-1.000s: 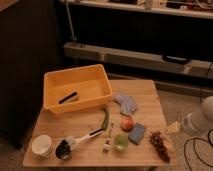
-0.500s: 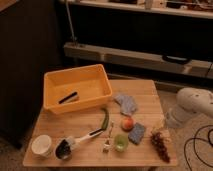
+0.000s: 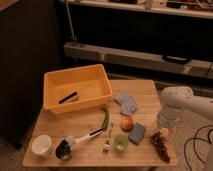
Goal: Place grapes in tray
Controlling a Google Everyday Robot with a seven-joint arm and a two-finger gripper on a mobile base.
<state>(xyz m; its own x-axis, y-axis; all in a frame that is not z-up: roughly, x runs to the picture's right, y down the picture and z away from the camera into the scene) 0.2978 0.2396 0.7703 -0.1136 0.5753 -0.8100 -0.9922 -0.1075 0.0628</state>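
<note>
Down at the lower left, a white bowl (image 3: 41,145) sits on the tabletop (image 3: 75,122), and just right of it lies a dark scoop with a white handle (image 3: 75,142). Above them, left of centre, there's the yellow tray (image 3: 87,82), with one small black object (image 3: 68,97) lying inside. Into the middle now: a long green vegetable (image 3: 104,119), a small green cup (image 3: 120,142), a round orange-red fruit (image 3: 128,123), a blue sponge (image 3: 136,133) just beside the fruit, and a grey-blue cloth (image 3: 126,103) above them. And here are the grapes (image 3: 160,145), lying on the tabletop at the lower right, near its right edge and well apart from the tray. The gripper (image 3: 167,128) hangs just above them on the white arm (image 3: 175,102), fingers apart, gripping nothing.
</note>
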